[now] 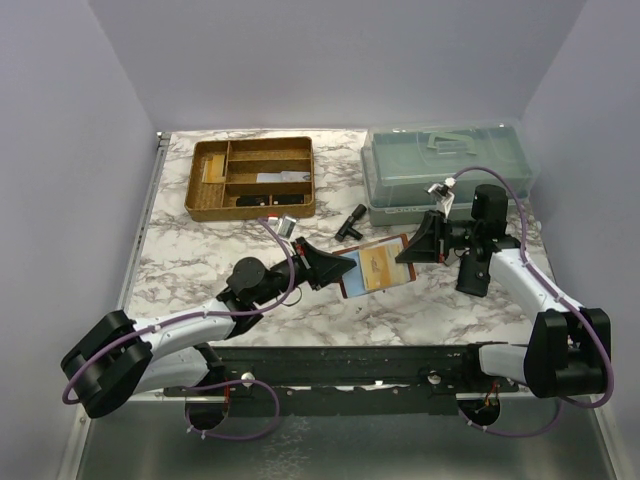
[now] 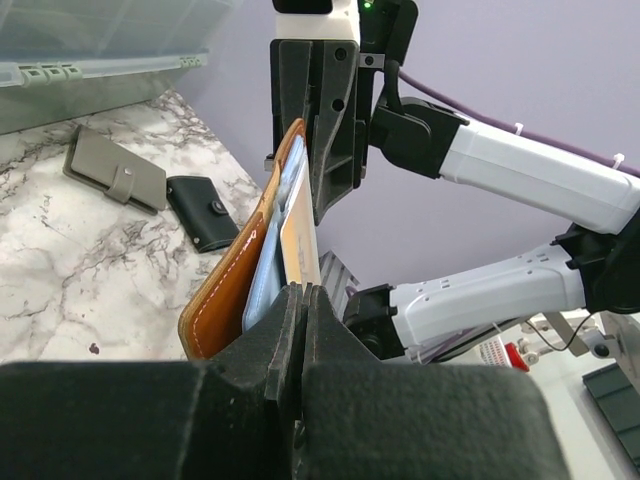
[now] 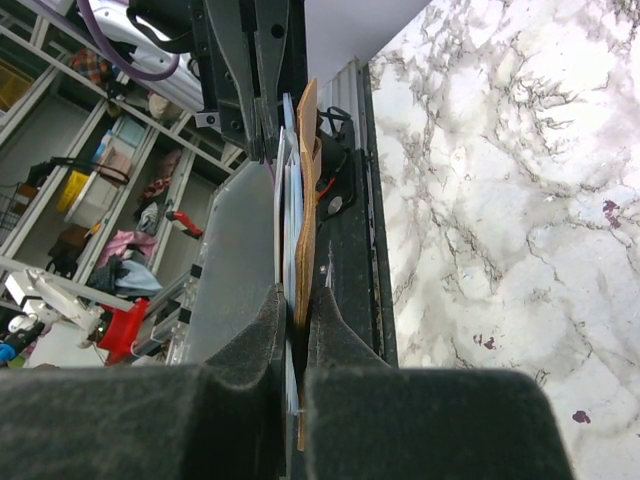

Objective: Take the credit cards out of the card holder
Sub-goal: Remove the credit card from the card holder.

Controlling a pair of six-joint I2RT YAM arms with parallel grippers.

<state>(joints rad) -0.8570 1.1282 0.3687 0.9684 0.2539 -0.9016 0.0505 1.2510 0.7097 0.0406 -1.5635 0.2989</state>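
Observation:
The reddish-brown card holder point(image 1: 385, 242) hangs in the air above the table's middle, held by my right gripper alone. My right gripper point(image 1: 412, 250) is shut on its right edge; in the right wrist view point(image 3: 300, 305) the brown leather edge point(image 3: 307, 190) runs between the fingers. My left gripper point(image 1: 345, 272) is shut just short of the near edge of a tan credit card point(image 2: 298, 240) that sticks out of the holder point(image 2: 222, 295). A light blue card point(image 2: 265, 270) sits in the holder beside it. The left wrist view shows the right gripper point(image 2: 315, 130) clamped on the holder's far end.
A gold-brown divided tray point(image 1: 253, 178) stands at the back left and a clear plastic box point(image 1: 445, 165) at the back right. A small black object point(image 1: 350, 220) lies between them. A grey flat piece point(image 2: 115, 168) and a small black pouch point(image 2: 202, 210) lie on the marble table.

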